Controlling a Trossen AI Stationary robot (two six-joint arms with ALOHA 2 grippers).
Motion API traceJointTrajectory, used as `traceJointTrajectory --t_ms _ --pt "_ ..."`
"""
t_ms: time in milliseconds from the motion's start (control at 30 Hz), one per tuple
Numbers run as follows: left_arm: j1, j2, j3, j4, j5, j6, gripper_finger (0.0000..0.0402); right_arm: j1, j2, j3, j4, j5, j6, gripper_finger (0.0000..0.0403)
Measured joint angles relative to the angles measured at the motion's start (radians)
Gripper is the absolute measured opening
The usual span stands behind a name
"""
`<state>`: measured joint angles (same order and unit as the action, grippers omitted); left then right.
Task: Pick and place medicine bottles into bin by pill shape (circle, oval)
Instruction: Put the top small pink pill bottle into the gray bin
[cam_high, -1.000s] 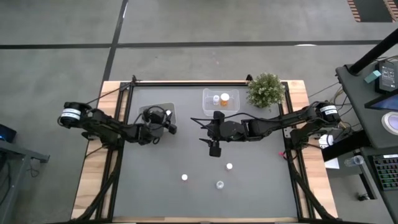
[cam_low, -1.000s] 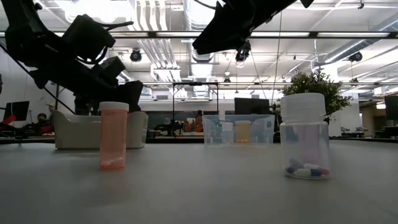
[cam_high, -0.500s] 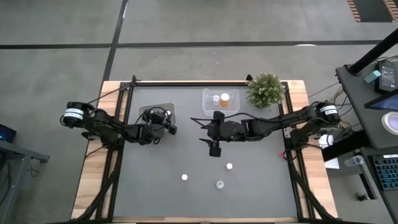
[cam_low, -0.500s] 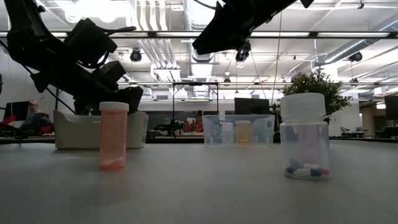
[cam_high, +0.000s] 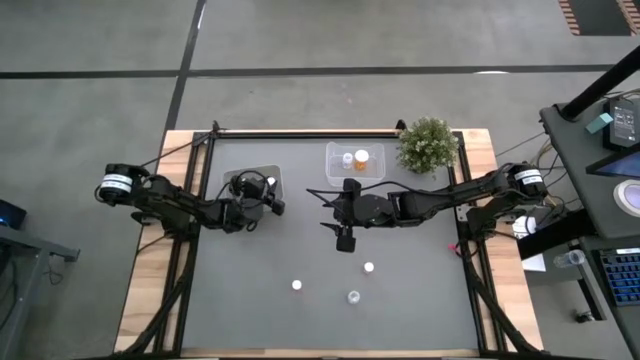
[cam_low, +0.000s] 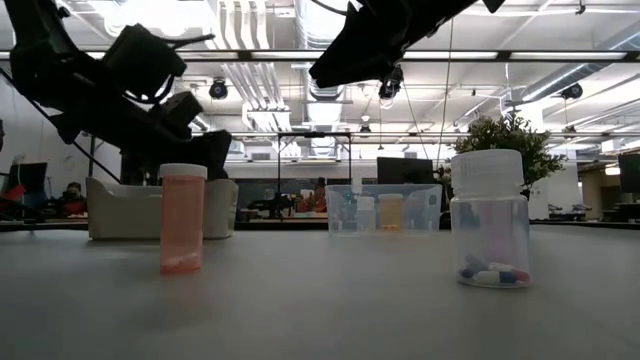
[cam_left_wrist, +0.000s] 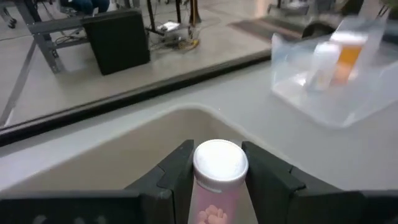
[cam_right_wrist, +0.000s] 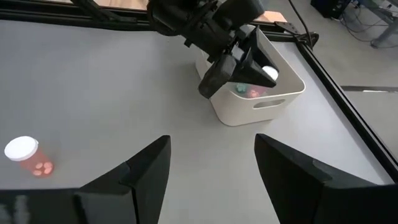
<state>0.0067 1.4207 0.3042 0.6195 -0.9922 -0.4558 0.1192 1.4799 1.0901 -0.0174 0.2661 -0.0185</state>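
My left gripper (cam_left_wrist: 217, 163) is shut on a small medicine bottle (cam_left_wrist: 216, 186) with a white cap and pink round pills. It holds the bottle inside the white bin (cam_high: 254, 184) at the table's far left. My right gripper (cam_high: 345, 240) hangs open above mid-table with nothing between its fingers (cam_right_wrist: 146, 174). Three more bottles stand on their bases nearer the front edge: an orange one (cam_low: 183, 218), a clear one with capsules (cam_low: 490, 232), and a third (cam_high: 369, 267). Two bottles stand in the clear bin (cam_high: 355, 160). My left gripper pinches the bottle between its two fingers (cam_left_wrist: 180, 168) on opposite sides, at the white cap (cam_left_wrist: 221, 160) and just below it. The fingers come nearly level, slanting a little downward, from the table's left. The bottle is down inside the bin, cap upward.
A bushy green plant (cam_high: 428, 143) stands at the far right corner beside the clear bin. Black frame rails run along the table's left, right and far edges. The grey mat between the bins and the three loose bottles is bare.
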Motion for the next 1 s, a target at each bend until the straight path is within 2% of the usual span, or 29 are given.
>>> traceJointTrajectory --t_ms 233,400,567,767,1000 --pt "0.000 -0.130 0.000 -0.002 0.079 0.144 0.0112 0.000 0.000 0.000 0.000 0.000 0.000 0.0226" --pt "0.027 -0.274 -0.005 -0.138 0.272 0.333 0.0112 0.000 0.000 0.000 -0.001 -0.001 0.000 0.0226" --pt "0.091 -0.410 -0.046 -0.270 0.378 0.340 0.0112 0.000 0.000 0.000 -0.001 -0.003 0.000 0.0225" --pt "0.166 -0.483 -0.131 -0.149 0.586 0.381 0.0112 0.000 0.000 0.000 0.000 -0.003 0.000 0.0224" --pt "0.210 -0.461 -0.210 -0.013 0.600 0.384 0.0112 0.000 0.000 0.000 0.003 -0.003 -0.006 0.0224"
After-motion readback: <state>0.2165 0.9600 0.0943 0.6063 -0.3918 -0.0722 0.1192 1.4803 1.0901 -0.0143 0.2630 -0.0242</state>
